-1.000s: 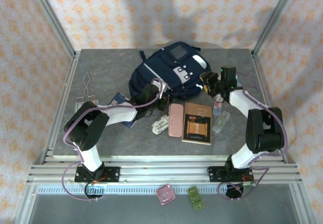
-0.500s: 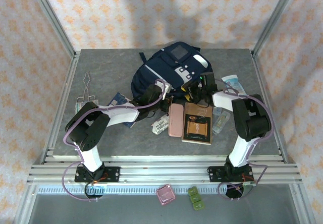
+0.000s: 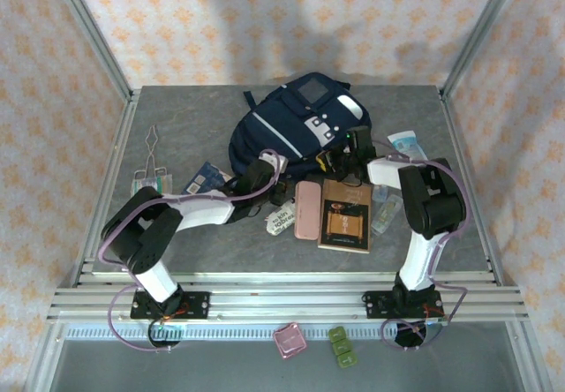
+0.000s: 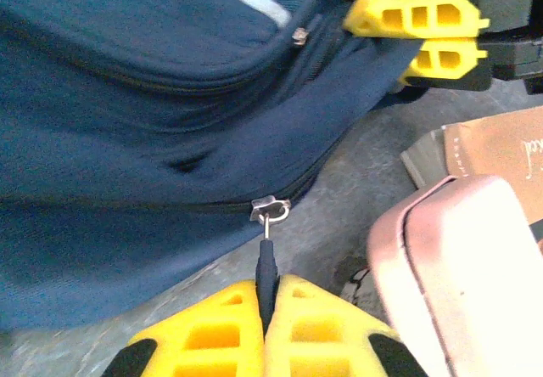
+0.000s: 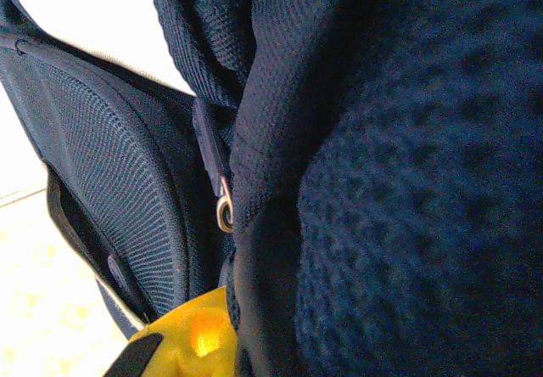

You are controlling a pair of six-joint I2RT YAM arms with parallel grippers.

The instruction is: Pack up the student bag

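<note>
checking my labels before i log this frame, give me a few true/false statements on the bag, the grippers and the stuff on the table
1. The left gripper is shut on the zipper pull of the student bag. True.
2. The pink case is packed inside the bag. False: it lies on the table, just in front of the bag.
3. The brown book lies right beside the pink case. True.
4. The right gripper is out at the table's right edge, well away from the bag. False: it is up against the bag's near side, close to the left gripper.
</note>
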